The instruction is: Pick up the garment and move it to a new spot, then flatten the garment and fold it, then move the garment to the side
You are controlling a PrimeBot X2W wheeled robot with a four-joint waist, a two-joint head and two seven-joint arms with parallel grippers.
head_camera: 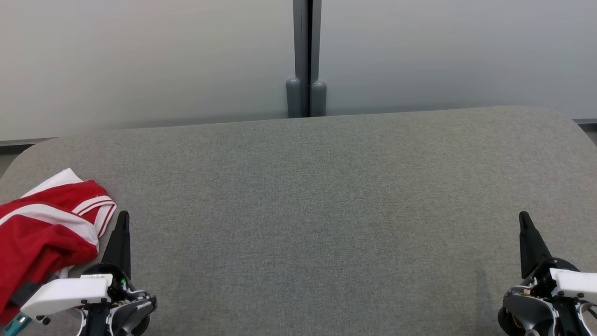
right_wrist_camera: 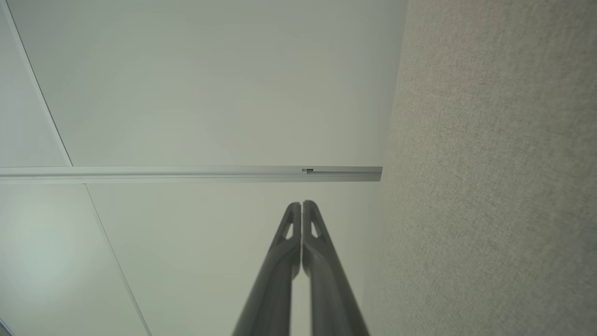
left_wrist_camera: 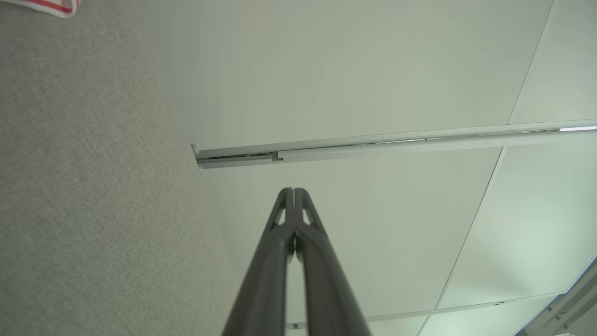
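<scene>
A red garment (head_camera: 44, 231) with white stripes lies folded at the left edge of the grey fabric table (head_camera: 308, 210), partly hidden behind my left forearm. A corner of the garment (left_wrist_camera: 51, 6) peeks in at the top left of the left wrist view. My left gripper (head_camera: 123, 215) is shut and holds nothing, just right of the garment. In its own view the left gripper (left_wrist_camera: 294, 191) points past the table toward the wall. My right gripper (head_camera: 523, 215) is shut and holds nothing near the table's right front. The right gripper (right_wrist_camera: 302, 204) also points at the wall.
A pale partition wall (head_camera: 140, 60) runs behind the table, with a dark grey post (head_camera: 306, 56) at its middle. The table's rounded back corners curve down at far left and far right. The grey fabric stretches bare between the two grippers.
</scene>
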